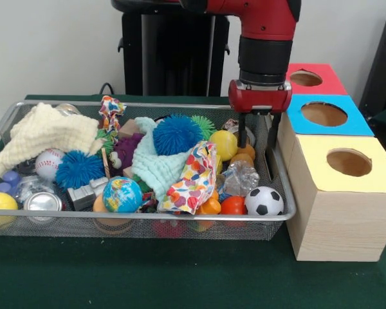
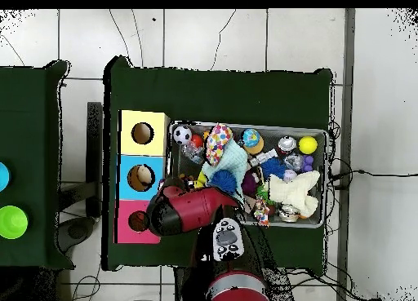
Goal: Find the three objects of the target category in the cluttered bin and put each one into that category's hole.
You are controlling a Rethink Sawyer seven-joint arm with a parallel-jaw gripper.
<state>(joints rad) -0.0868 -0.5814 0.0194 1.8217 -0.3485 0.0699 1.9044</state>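
A plain pale wall (image 1: 51, 45) is standing behind the table, which is wearing a dark green cloth (image 1: 148, 277). From above, a white tiled floor (image 2: 220, 37) is showing all round, with thin black cables (image 2: 367, 174) trailing across it. A second green-covered table (image 2: 28, 110) is sitting just beside.

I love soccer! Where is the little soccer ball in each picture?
Front view: the soccer ball sits in the wire bin's near right corner, beside the yellow-topped box.
Overhead view: the soccer ball is in the bin's upper left corner, right next to the yellow-topped box.
Shared landmark: the yellow-topped box with its round hole.
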